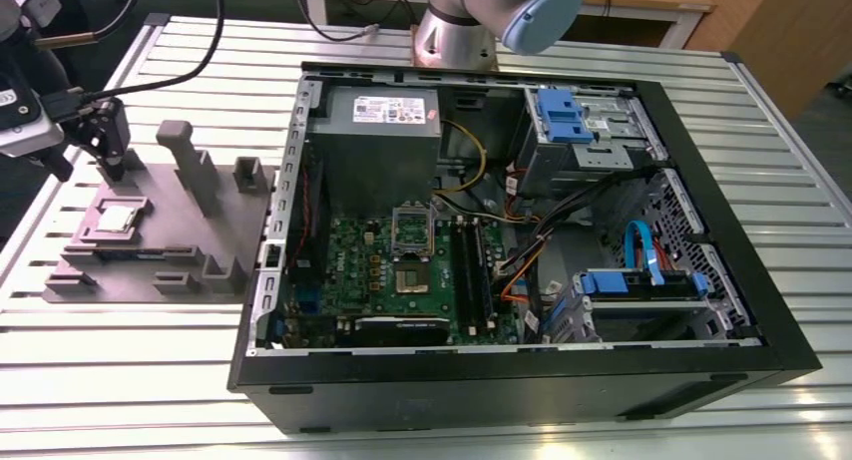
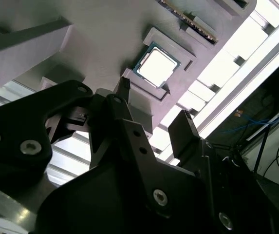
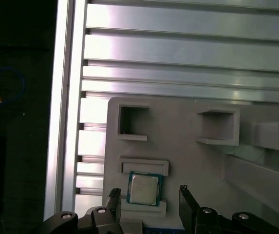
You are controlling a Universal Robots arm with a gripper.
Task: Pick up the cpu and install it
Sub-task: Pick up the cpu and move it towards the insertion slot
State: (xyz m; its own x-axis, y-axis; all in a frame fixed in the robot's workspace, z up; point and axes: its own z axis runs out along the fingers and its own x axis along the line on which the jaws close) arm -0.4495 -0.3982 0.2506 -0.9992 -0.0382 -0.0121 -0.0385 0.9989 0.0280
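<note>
The cpu [image 3: 143, 189] lies flat in a shallow pocket of the grey holder [image 3: 178, 126], outside the case [image 1: 533, 385] and not yet installed. The gripper [image 3: 149, 191] hangs over that pocket. Its jaws are empty and spread wider than the chip, which sits centred between them, just beyond the tips.

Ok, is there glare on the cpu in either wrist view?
Yes: in the second wrist view the cpu is blown out white, and the table glares too; in the first wrist view the cpu is evenly lit, pale grey.
</note>
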